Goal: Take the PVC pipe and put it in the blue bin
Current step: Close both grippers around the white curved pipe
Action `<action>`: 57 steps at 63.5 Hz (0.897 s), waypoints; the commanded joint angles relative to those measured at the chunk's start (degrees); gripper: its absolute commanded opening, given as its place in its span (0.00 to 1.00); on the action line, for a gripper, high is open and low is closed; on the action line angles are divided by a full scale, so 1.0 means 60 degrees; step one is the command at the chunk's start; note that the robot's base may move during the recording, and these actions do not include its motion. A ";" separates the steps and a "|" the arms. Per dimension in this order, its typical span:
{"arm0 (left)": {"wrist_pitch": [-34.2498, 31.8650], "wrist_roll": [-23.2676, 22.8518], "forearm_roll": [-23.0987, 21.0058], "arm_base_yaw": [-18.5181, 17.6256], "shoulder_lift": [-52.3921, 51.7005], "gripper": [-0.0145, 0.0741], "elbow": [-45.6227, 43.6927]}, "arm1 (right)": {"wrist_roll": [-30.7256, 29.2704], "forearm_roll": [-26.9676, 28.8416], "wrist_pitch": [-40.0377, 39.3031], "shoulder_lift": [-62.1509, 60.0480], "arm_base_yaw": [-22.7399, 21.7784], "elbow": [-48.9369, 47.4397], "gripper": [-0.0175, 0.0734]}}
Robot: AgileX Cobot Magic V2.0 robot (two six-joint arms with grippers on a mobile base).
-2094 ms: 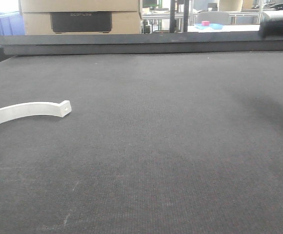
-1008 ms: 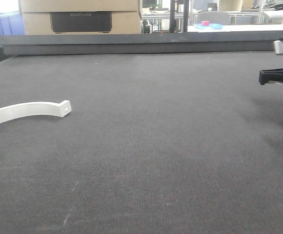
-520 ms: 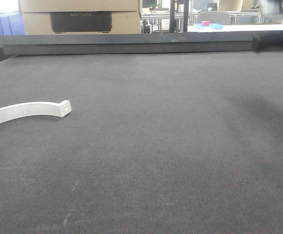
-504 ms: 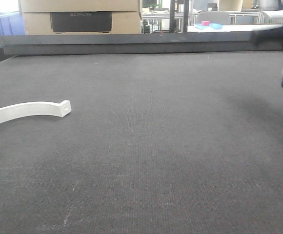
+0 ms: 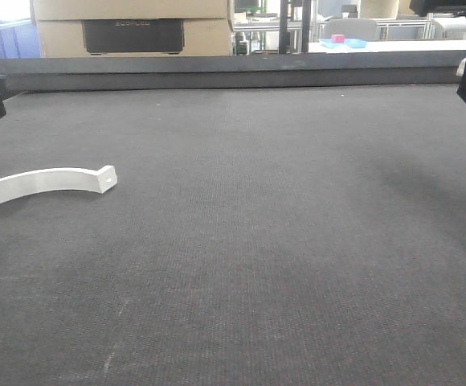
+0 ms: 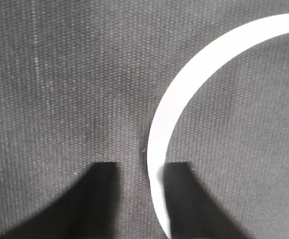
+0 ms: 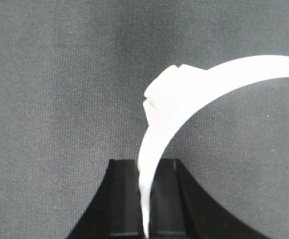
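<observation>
PVC pipe lies flat near the desk's left edge; your left gripper hangs over it, jaws apart, one finger overlapping the arc, so slide sideways to straddle the strip before closing; right gripper jaws are pinched on a second pipe

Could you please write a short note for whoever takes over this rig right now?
The right pincer is shut on the first PVC pipe, held above the table.
The left pincer is open over the second PVC pipe, which lies flat on the table close beside one finger.
Done: one pipe grasped.
Left: bin it, then grasp and bin the second.
A blue container stands beyond the table's far-left edge; I cannot tell whether it is the bin.
</observation>
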 commanded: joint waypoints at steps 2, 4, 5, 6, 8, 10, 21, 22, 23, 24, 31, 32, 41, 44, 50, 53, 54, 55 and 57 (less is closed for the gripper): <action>-0.0174 -0.0263 -0.0014 -0.0086 0.0071 0.47 -0.0082 | -0.0054 0.0000 0.0036 -0.0108 -0.0014 -0.0056 0.01; -0.0227 -0.0338 -0.0041 -0.0086 0.0125 0.47 -0.0082 | -0.0054 0.0000 0.0036 -0.0108 -0.0014 -0.0056 0.01; -0.0241 -0.0338 -0.0087 -0.0086 0.0161 0.47 -0.0082 | -0.0054 0.0000 0.0036 -0.0108 -0.0014 -0.0056 0.01; -0.0238 -0.0338 -0.0123 -0.0086 0.0182 0.47 -0.0082 | -0.0054 0.0000 0.0036 -0.0108 -0.0014 -0.0056 0.01; -0.0238 -0.0338 -0.0234 -0.0086 0.0270 0.47 -0.0082 | -0.0054 0.0051 0.0035 -0.0108 -0.0014 -0.0056 0.01; -0.0238 -0.0338 -0.0280 -0.0107 0.0339 0.47 -0.0082 | -0.0054 0.0051 0.0010 -0.0108 -0.0014 -0.0056 0.01; -0.0259 -0.0338 -0.0262 -0.0290 0.0724 0.45 -0.0082 | -0.0054 0.0120 -0.0060 -0.0108 -0.0014 -0.0056 0.01; -0.0259 -0.0338 -0.0262 -0.0290 0.0754 0.44 -0.0082 | -0.0054 0.0120 -0.0060 -0.0108 -0.0014 -0.0056 0.01; -0.0259 -0.0338 -0.0262 -0.0290 0.0776 0.43 -0.0082 | -0.0054 0.0120 -0.0060 -0.0108 -0.0014 -0.0056 0.01; -0.0259 -0.0338 -0.0262 -0.0290 0.0776 0.42 -0.0082 | -0.0054 0.0120 -0.0060 -0.0108 -0.0014 -0.0056 0.01; -0.0241 -0.0338 -0.0170 -0.0290 0.0798 0.27 -0.0082 | -0.0054 0.0120 -0.0041 -0.0108 -0.0014 -0.0056 0.01; -0.0241 -0.0338 -0.0169 -0.0290 0.0798 0.24 -0.0082 | -0.0054 0.0120 -0.0041 -0.0108 -0.0014 -0.0056 0.01; -0.0071 -0.0338 -0.0116 -0.0290 0.0781 0.04 -0.0082 | -0.0054 0.0120 -0.0096 -0.0125 -0.0014 -0.0056 0.01; 0.0091 -0.0338 -0.0116 -0.0290 0.0726 0.04 -0.0106 | -0.0054 0.0120 -0.0096 -0.0180 -0.0014 -0.0056 0.01; 0.0342 -0.0338 -0.0069 -0.0290 0.0390 0.04 -0.0128 | -0.0054 0.0120 -0.0281 -0.0456 -0.0014 -0.0056 0.01; 0.0379 -0.0338 -0.0069 -0.0290 0.0141 0.04 -0.0128 | -0.0118 0.0120 -0.0433 -0.0649 -0.0014 -0.0056 0.01; 0.0377 -0.0338 -0.0069 -0.0290 0.0045 0.04 -0.0128 | -0.0120 0.0120 -0.0483 -0.0721 -0.0014 -0.0056 0.01; 0.0397 -0.0338 -0.0069 -0.0290 -0.0052 0.04 -0.0128 | -0.0136 0.0120 -0.0548 -0.0792 -0.0014 -0.0056 0.01; 0.0397 -0.0320 -0.0069 -0.0290 -0.0270 0.04 -0.0128 | -0.0136 0.0120 -0.0678 -0.0984 -0.0014 -0.0056 0.01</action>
